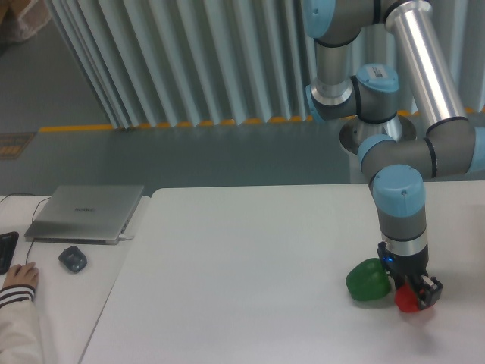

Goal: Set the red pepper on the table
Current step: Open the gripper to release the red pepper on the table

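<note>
The red pepper [407,302] is a small glossy red shape low over the white table [250,273] near its right front. My gripper [413,294] points straight down and is shut on it, its black fingers hiding the pepper's top. Whether the pepper touches the tabletop I cannot tell. A green pepper [369,280] lies right beside it on the left, almost touching.
To the left stands a narrower desk with a closed grey laptop [86,212], a dark mouse [73,259] and a person's hand [18,276] at its front edge. The arm's base [364,136] rises behind the table's far right edge.
</note>
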Robot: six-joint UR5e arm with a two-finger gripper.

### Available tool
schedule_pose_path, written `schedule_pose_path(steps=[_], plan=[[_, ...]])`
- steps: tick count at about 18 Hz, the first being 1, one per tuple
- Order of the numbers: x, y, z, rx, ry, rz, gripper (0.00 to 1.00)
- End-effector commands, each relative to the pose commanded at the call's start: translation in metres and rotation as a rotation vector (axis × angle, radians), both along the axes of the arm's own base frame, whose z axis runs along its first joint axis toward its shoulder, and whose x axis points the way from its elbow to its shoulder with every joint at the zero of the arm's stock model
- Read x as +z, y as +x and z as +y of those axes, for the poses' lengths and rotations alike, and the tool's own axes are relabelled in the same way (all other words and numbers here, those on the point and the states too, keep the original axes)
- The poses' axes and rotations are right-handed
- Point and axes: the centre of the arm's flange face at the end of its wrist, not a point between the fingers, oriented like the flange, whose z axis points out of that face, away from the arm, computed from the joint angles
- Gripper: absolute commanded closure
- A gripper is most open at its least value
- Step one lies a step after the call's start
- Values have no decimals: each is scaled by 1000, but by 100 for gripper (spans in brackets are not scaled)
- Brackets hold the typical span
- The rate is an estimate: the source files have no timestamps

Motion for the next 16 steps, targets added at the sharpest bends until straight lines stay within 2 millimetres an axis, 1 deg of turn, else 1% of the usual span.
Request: schedule_pose_path(steps=[1, 2, 4, 6, 7, 9, 10, 11, 12, 13, 14, 16], plan=[[0, 0, 0, -2, 0, 0, 39], [0, 0, 0, -3, 0, 0, 24], [1, 0, 0, -6, 0, 1, 19], [1, 0, 0, -8, 0, 1, 4], [1, 0, 0, -5, -1, 2, 0], [1, 1, 0, -6, -5, 4, 0], [7, 0, -1, -7, 1, 10, 0], [24, -2, 0, -9, 22, 28, 0], [49, -5, 1, -14, 50, 51, 0], [61, -3, -1, -36, 60, 61, 0], [66, -2, -2, -71, 60, 67, 0], [63, 0, -4, -135, 39, 66, 0]])
